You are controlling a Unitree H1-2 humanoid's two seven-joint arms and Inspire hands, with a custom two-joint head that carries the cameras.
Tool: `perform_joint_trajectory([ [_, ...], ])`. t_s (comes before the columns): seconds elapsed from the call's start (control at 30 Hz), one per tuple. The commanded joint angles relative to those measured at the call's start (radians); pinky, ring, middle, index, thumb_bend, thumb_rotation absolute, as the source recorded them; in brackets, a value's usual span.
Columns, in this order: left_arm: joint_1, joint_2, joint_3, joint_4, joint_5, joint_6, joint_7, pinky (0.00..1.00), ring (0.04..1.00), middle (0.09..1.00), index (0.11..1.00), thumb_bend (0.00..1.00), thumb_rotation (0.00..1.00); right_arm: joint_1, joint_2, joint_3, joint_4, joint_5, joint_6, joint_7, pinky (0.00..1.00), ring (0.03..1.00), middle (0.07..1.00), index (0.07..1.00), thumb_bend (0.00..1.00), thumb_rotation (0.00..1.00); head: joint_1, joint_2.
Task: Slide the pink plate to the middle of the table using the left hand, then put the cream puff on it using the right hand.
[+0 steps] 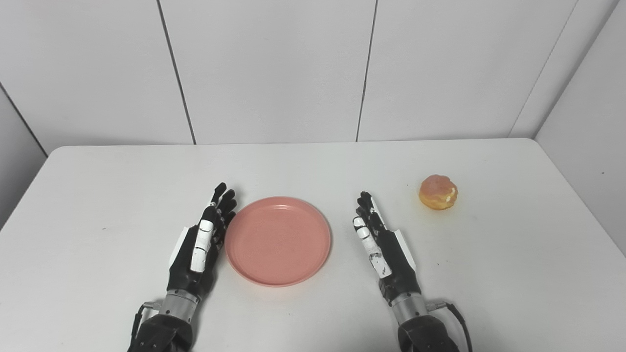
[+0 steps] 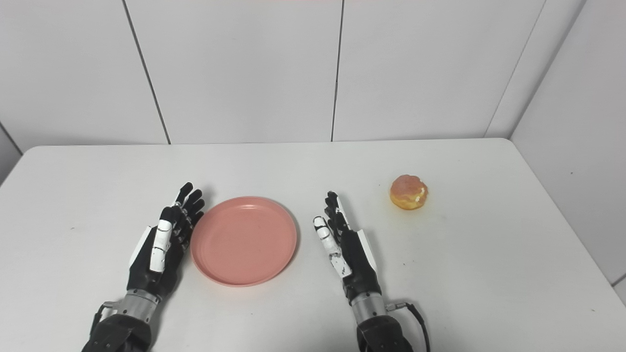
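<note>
1. Two black-and-white robot hands rest low over the white table (image 1: 98, 195), nearest the camera, wrists entering from the bottom edge.
2. Left hand (image 1: 200, 244) lies edge-on against the left rim of the pink plate (image 1: 278, 240), fingers straight and holding nothing, a pose that suits pushing rather than lifting; whether it actually touches the rim is hard to tell.
3. Pink plate sits flat and bare between the two hands, roughly at the table's middle, so the slide appears about done.
4. Right hand (image 1: 379, 244) waits with fingers extended and empty, just right of the plate.
5. Cream puff (image 1: 438, 192) stands on the table, beyond and to the right of the right fingertips (image 1: 364, 198), apart from them.
</note>
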Motion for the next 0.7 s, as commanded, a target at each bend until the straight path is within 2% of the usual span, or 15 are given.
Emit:
perform_joint_trajectory([
  [0.0, 0.067, -0.037, -0.021, 0.038, 0.007, -0.039, 0.009, 1.0, 1.0, 0.999, 0.996, 0.72, 0.99, -0.005, 0.002, 0.004, -0.02, 0.011, 0.007, 0.018, 1.0, 0.987, 0.992, 1.0, 0.54, 0.88, 0.0, 0.001],
  [0.2, 0.066, -0.039, -0.028, 0.048, 0.011, -0.054, 0.01, 1.0, 1.0, 1.0, 1.0, 0.71, 1.0, -0.005, 0.0, 0.005, -0.018, 0.01, 0.009, 0.015, 1.0, 0.992, 0.99, 1.0, 0.55, 0.88, 0.0, 0.001],
  [0.43, 0.082, -0.049, -0.046, 0.01, 0.027, -0.026, 0.029, 1.0, 1.0, 1.0, 0.994, 0.64, 1.0, -0.004, -0.001, 0.003, -0.016, 0.013, -0.003, 0.016, 1.0, 0.987, 0.985, 1.0, 0.54, 0.87, 0.005, -0.001],
  [0.67, 0.096, -0.059, -0.068, -0.027, 0.046, -0.006, 0.034, 1.0, 1.0, 0.997, 0.989, 0.61, 1.0, -0.003, -0.008, 0.001, -0.019, 0.011, 0.001, 0.019, 1.0, 0.988, 0.988, 1.0, 0.57, 0.87, 0.017, 0.003],
])
